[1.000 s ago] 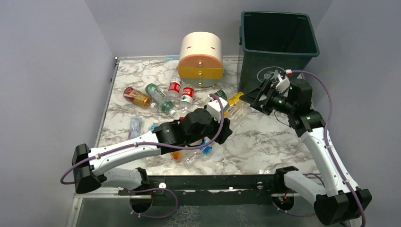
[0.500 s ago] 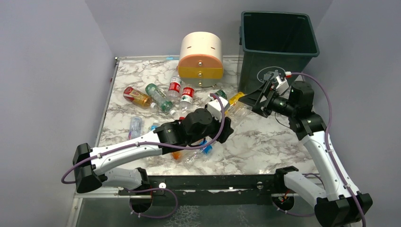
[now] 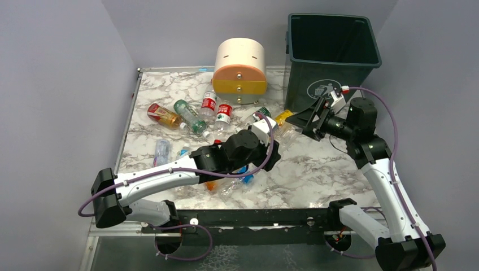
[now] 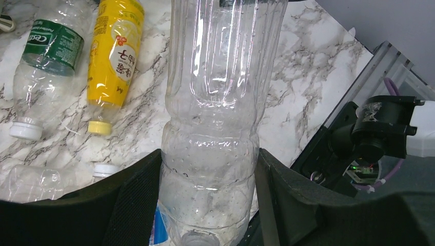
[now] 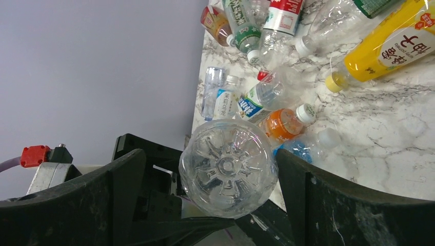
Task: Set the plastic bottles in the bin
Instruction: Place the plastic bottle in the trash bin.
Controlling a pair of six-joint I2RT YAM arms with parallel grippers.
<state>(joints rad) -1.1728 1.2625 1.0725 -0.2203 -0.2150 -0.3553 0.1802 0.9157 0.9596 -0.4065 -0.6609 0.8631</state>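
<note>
My left gripper (image 4: 208, 171) is shut on the neck end of a clear plastic bottle (image 4: 220, 92), held off the table and pointing at the right arm. In the top view that bottle (image 3: 285, 133) spans from the left gripper (image 3: 270, 152) to the right gripper (image 3: 308, 119). My right gripper (image 5: 208, 156) stands open, with the bottle's star-shaped base (image 5: 228, 166) between its jaws and a gap on the left side. The dark green bin (image 3: 333, 56) stands at the back right, behind the right gripper. A yellow bottle (image 4: 114, 48) lies on the marble below.
Several more bottles lie on the marble: red-labelled ones (image 3: 216, 108), a green one (image 3: 189, 117), an orange one (image 5: 284, 123) and a green-labelled one (image 4: 51, 46). The cream-and-orange drawer unit (image 3: 240, 70) stands at the back, left of the bin.
The left arm has held the clear bottle nearly still. The right gripper has risen slightly and come around the bottle's base, its jaws still wide.
</note>
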